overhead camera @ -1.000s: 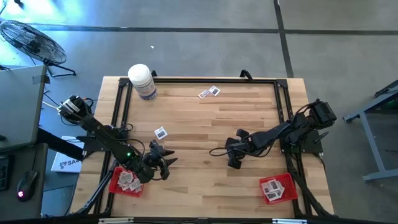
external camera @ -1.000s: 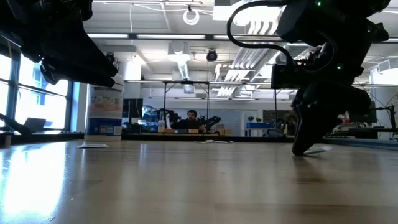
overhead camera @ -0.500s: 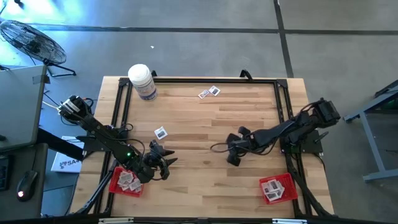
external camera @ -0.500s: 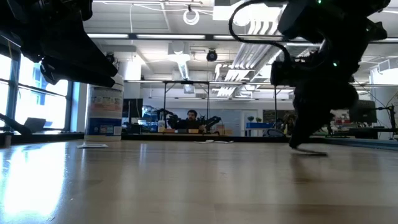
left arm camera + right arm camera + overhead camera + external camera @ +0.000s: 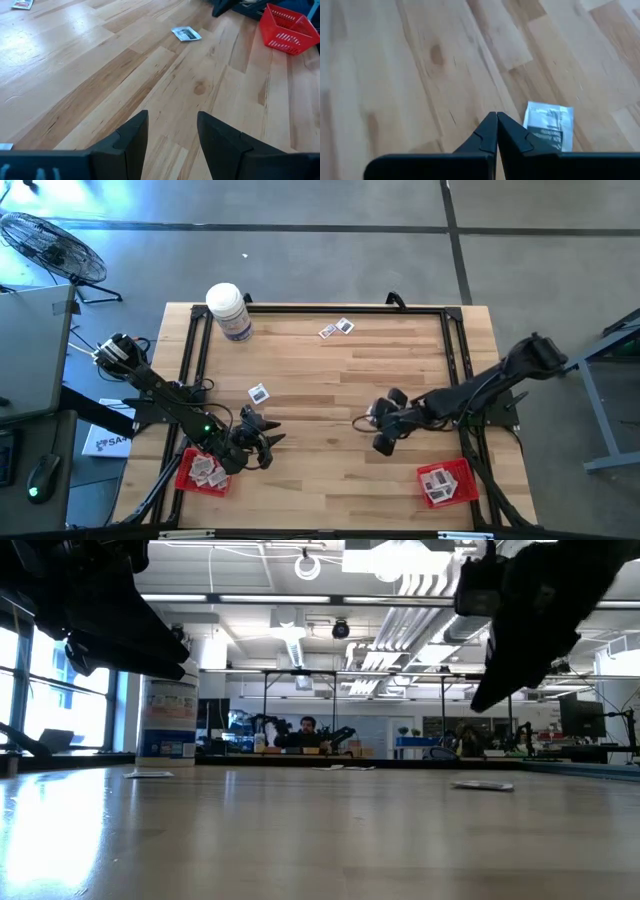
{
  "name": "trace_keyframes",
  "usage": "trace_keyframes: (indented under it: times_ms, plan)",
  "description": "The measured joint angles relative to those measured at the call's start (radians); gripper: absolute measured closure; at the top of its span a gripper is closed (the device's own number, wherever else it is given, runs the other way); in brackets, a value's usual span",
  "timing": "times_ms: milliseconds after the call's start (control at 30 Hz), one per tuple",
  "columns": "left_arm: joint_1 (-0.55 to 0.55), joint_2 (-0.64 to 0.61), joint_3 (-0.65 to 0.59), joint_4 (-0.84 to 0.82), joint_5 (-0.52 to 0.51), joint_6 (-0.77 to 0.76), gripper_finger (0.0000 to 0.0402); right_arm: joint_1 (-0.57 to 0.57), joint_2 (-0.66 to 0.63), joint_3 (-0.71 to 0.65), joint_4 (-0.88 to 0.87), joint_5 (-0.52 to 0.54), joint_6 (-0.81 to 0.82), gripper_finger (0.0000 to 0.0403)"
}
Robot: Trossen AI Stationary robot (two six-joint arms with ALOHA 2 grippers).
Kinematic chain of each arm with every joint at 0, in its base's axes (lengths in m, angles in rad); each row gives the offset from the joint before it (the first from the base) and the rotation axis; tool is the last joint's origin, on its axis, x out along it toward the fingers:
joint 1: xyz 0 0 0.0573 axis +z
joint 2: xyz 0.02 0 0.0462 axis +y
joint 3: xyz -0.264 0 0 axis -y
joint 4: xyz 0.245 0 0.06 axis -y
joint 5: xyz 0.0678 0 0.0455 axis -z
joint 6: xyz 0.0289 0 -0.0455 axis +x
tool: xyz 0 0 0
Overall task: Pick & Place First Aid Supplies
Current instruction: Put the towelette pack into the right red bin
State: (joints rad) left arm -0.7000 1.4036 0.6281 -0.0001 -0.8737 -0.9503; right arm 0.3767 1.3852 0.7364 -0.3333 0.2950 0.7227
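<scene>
The first aid supplies are small white packets. One packet [image 5: 547,126] lies flat on the wood just beside my right gripper [image 5: 496,125], which is shut with nothing between its fingers. The low view shows this gripper [image 5: 480,702] raised well above that packet [image 5: 482,784]. Three more packets [image 5: 259,393] [image 5: 328,331] [image 5: 345,326] lie on the table farther off. My left gripper [image 5: 170,131] hangs open over bare wood near the left red tray [image 5: 203,472], which holds several packets.
A large white bottle [image 5: 229,310] stands at the far left corner. A second red tray [image 5: 445,483] with packets sits at the near right. A black frame [image 5: 320,309] runs around the table's edges. The wood between the two arms is bare.
My right gripper has risen from the table top, tipped less steeply and drifted a little toward the right edge. The packet under its tips has stayed lying on the wood.
</scene>
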Motion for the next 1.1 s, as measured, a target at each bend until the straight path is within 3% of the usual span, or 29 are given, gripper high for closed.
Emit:
trace_keyframes:
  times_ms: [167,400,533,800,1100]
  plan:
    - [0.000,0.000,0.000,0.003,0.000,0.000,0.0234,0.026,0.064,0.000,-0.012,-0.016,-0.029,0.0388]
    - [0.000,0.000,0.000,0.006,0.000,0.000,0.0234,0.014,0.150,0.000,-0.039,0.003,-0.025,0.0311]
    - [0.000,0.000,0.000,0.006,0.000,0.000,0.0234,0.002,0.169,0.000,-0.021,0.079,-0.031,0.0287]
    - [0.000,0.000,0.000,0.005,-0.001,0.001,0.0234,-0.059,0.221,0.002,0.091,0.084,-0.138,0.0292]
    - [0.000,0.000,0.000,0.005,0.000,0.003,0.0234,-0.110,0.310,0.006,0.096,0.059,-0.025,0.0309]
